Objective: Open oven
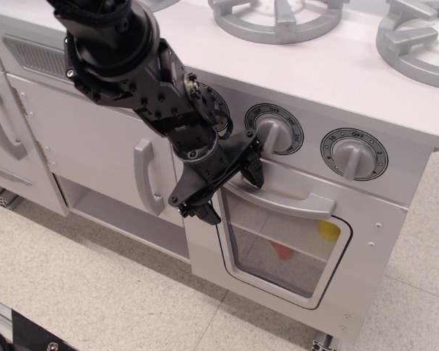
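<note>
Oven [296, 241] below the knobs, door flush and closed. End effector [223, 191] spread wide at the left end of the bar handle [282, 197], gripping nothing. Approach about done; grasping and pulling remain.

The silver-grey toy oven with rounded clear window [289, 252] sits in the counter's [329, 69] front face, below its front edge. Two round grey dial knobs [274, 130] sit just above its wide horizontal bar handle [293, 201]. A plain grey cabinet door with vertical loop handle [95, 146] stands left. The black robot gripper [223, 191] hangs before the bar's left end, fingers [252, 174] spread.
</note>
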